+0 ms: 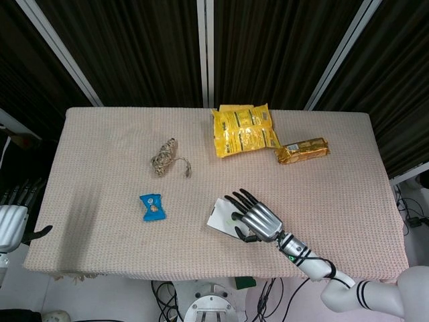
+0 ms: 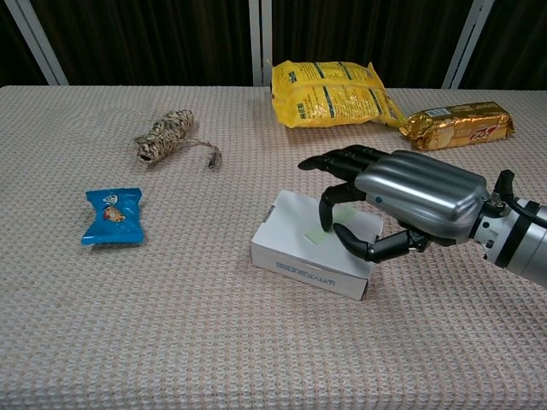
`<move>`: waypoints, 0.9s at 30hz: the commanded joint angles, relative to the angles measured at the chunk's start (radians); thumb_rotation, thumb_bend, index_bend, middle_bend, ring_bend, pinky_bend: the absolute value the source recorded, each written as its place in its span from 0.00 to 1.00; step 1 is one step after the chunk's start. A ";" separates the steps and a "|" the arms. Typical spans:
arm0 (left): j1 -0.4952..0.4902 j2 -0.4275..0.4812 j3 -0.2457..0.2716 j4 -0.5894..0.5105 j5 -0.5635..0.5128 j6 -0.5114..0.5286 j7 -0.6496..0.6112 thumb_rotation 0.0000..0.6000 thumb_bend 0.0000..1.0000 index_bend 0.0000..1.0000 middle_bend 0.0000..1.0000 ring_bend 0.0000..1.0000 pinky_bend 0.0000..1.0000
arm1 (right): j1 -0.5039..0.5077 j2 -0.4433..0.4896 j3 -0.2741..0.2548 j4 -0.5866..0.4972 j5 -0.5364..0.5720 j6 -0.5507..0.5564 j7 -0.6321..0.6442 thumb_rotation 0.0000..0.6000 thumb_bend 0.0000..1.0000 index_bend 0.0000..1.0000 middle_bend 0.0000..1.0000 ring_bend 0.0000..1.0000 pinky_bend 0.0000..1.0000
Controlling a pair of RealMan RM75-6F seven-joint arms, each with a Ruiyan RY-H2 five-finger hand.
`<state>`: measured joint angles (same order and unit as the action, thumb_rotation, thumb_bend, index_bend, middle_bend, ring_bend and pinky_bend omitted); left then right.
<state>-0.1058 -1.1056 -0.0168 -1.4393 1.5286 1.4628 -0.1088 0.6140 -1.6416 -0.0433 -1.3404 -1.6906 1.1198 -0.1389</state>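
Observation:
A white box (image 1: pixel 221 216) (image 2: pixel 295 243) lies flat near the table's front edge. My right hand (image 1: pixel 258 218) (image 2: pixel 410 201) hovers over the box's right end, palm down. Its fingers are spread and curved above the lid, and the thumb hangs beside the box's right corner. It holds nothing. My left hand (image 1: pixel 10 225) hangs off the table's left edge in the head view, empty, with its fingers stretched out. The chest view does not show it.
A blue snack packet (image 1: pixel 152 206) (image 2: pixel 113 215) lies left of the box. A ball of twine (image 1: pixel 166 155) (image 2: pixel 162 135) sits behind the packet. A yellow bag (image 1: pixel 243 130) (image 2: pixel 333 94) and a gold wrapped packet (image 1: pixel 303 150) (image 2: pixel 460 125) lie at the back right.

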 commanded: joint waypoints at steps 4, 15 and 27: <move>-0.001 -0.001 0.000 -0.002 0.001 -0.001 0.002 1.00 0.00 0.08 0.07 0.00 0.09 | -0.004 0.009 0.003 -0.011 -0.010 0.022 0.005 0.37 0.60 0.42 0.00 0.00 0.00; 0.001 0.003 0.001 -0.012 0.007 0.008 0.010 1.00 0.00 0.08 0.07 0.00 0.09 | -0.107 0.129 0.005 -0.073 -0.043 0.241 0.008 0.37 0.47 0.21 0.00 0.00 0.00; 0.003 -0.004 0.003 -0.016 0.019 0.021 0.017 1.00 0.00 0.08 0.07 0.00 0.09 | -0.411 0.380 0.090 -0.085 0.344 0.421 0.052 0.37 0.14 0.00 0.00 0.00 0.00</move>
<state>-0.1021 -1.1080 -0.0151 -1.4543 1.5454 1.4834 -0.0930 0.2903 -1.3334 0.0102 -1.4145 -1.4752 1.5255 -0.1155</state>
